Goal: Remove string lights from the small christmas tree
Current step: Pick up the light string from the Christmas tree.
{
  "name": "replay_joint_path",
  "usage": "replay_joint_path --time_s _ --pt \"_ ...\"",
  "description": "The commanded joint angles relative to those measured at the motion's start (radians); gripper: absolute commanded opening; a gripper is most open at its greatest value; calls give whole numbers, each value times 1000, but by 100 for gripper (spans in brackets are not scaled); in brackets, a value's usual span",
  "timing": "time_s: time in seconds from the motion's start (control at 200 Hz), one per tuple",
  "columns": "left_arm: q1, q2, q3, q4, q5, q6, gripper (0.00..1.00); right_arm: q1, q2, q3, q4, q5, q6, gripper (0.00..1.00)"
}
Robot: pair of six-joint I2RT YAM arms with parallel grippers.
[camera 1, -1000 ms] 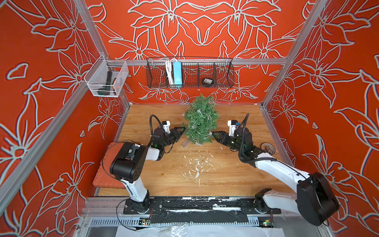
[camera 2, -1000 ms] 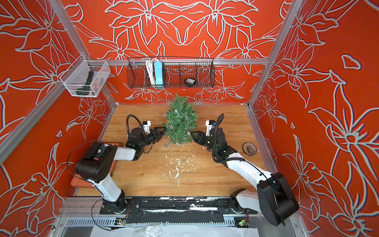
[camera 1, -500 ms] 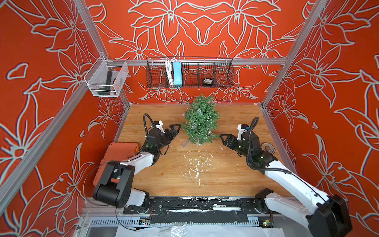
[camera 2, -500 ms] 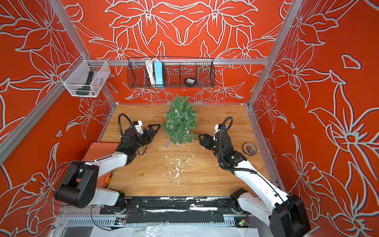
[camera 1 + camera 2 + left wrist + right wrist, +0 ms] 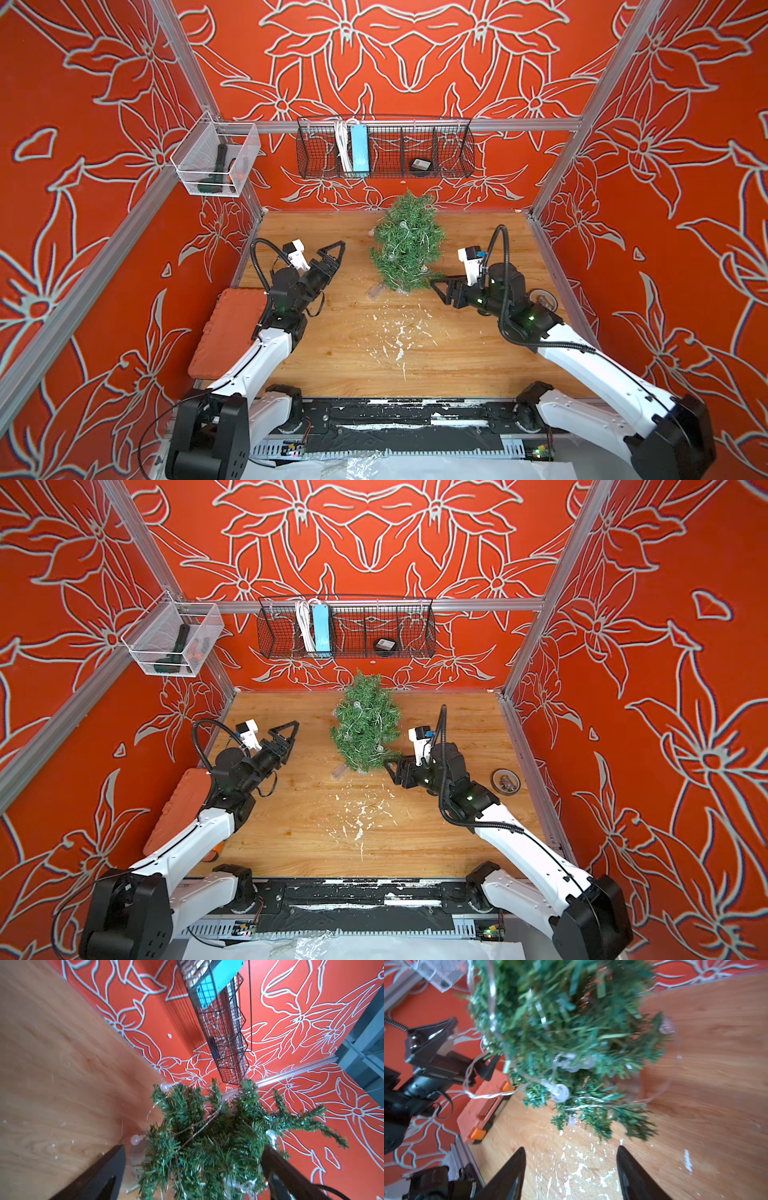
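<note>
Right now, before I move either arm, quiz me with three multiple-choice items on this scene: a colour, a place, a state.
1. The long box in the wire basket is: A. yellow; B. light blue; C. green.
2. The small christmas tree stands: A. in the wire basket; B. at the front edge; C. toward the back of the wooden table, between the left hand and the right hand.
3. The string lights are: A. wound through the tree; B. heaped on the table; C. held in the left hand.

Answers: B, the box shows light blue; C, the tree is far back on the table; A, wire and bulbs cross its branches, and both hands are open and empty.
</note>
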Motion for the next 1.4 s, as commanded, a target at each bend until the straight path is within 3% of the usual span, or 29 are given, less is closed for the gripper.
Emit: replay_joint_path --time_s 0.0,0.08,0.345,0.52,0.796,1.396 --pt "4 1 40 51 140 10 87 31 24 61 21 18 -86 64" --pt "3 -7 80 -40 155 74 83 46 43 77 26 37 -102 58" --pt "3 -20 105 -96 184 140 78 62 107 110 79 109 -120 43" --pt "3 -10 106 -86 208 135 77 62 150 126 99 165 -128 52" --pt "3 1 112 -77 233 137 78 61 218 157 138 137 -149 48" --pt "-21 19 152 -94 260 149 78 61 152 110 117 133 -135 15"
